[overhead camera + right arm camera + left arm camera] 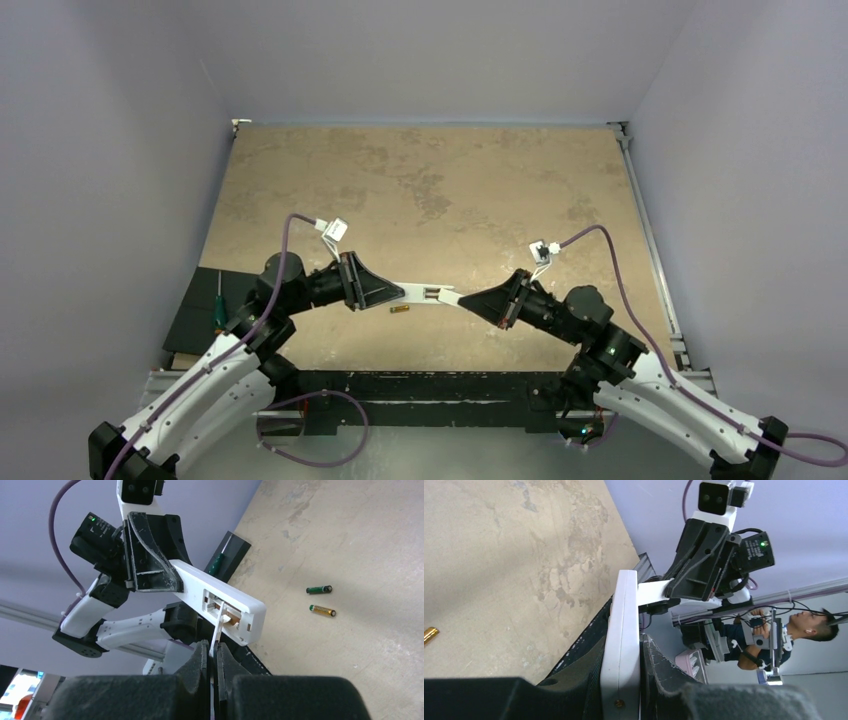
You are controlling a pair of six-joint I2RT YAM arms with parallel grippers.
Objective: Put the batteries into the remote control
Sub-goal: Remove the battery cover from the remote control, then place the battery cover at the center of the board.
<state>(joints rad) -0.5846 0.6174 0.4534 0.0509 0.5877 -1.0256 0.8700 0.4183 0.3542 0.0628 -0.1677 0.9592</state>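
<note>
The tan mottled table [420, 180] fills the middle of the top view, with grey walls around it. The left arm [200, 385] rises from the lower left corner of that frame and the right arm [680, 400] from the lower right. They meet just below the centre.

A dark mat [195, 310] sits at the left edge of the table, with a green-handled screwdriver [217, 300] lying on it.

The left claw [398, 292] pinches one end of the remote control [220, 600] and holds it in the air above the table. In the left wrist view the white bar stands edge-on between the two dark fingers. In the right wrist view its back faces the camera, with the battery recess uncovered near the centre of the frame. No battery lies in the recess.

The right claw [212, 655], at the bottom centre of its own view, is pressed together on a thin white strip [218, 627]. The strip's upper tip reaches into the recess.

Both batteries lie on the table at the right of the right wrist view, well apart from the remote control. The dark green battery [319, 589] lies above the gold battery [322, 611]; they are near each other but not touching. In the top view the gold one shows just below the remote control
</note>
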